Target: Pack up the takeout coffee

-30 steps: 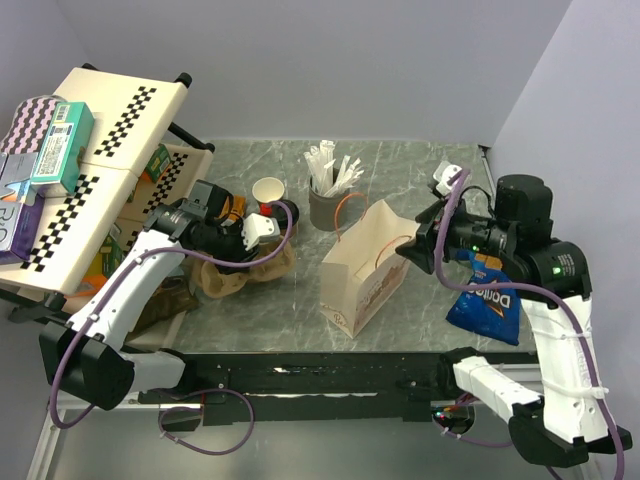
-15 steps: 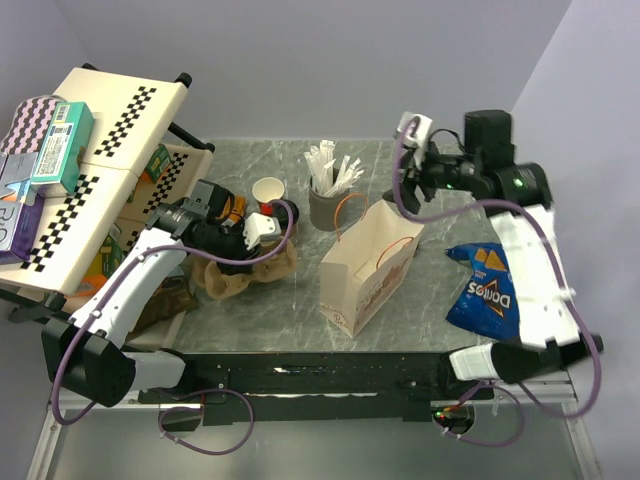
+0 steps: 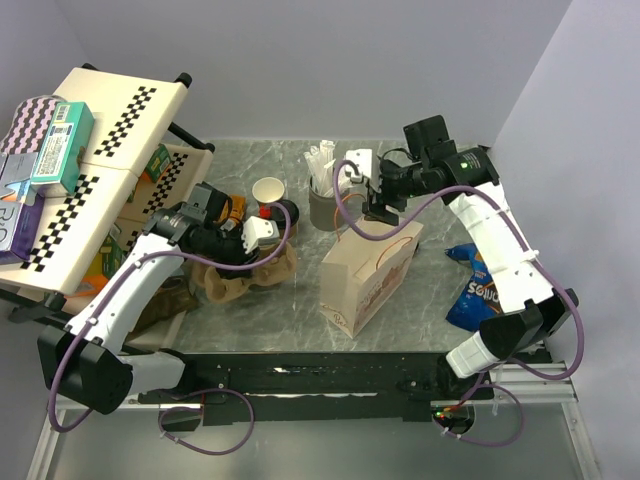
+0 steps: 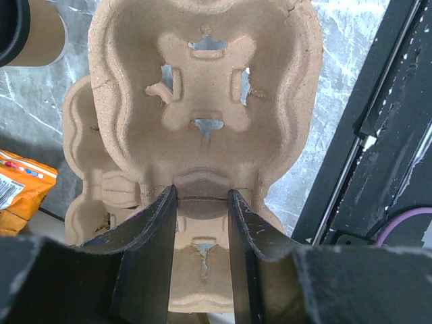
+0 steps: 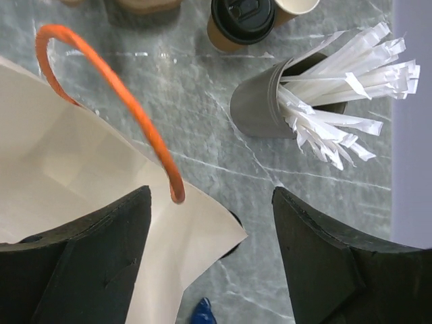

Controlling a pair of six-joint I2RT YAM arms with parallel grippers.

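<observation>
Lidded coffee cup (image 5: pixel 241 15), frame top, looks light/crushable, grab mid-wall softly; right gripper (image 5: pixel 210 219) wide, left gripper (image 4: pixel 201 192) clamps cup carrier (image 4: pixel 128 88).

A white paper bag (image 3: pixel 365 270) with orange loop handles (image 5: pixel 135 115) is standing open on the grey marble table (image 3: pixel 270 325). A grey round cup (image 3: pixel 322 210) is standing just behind it, with thin white sticks (image 5: pixel 337 115) poking out. A blue crinkly chip bag (image 3: pixel 472 300) is lying to the right. A brown moulded cardboard cup carrier (image 4: pixel 202 101) is lying on the left, beside an orange snack packet (image 4: pixel 20 189). A cream shelf with black checks (image 3: pixel 110 125) is holding a teal box (image 3: pixel 62 140).
</observation>
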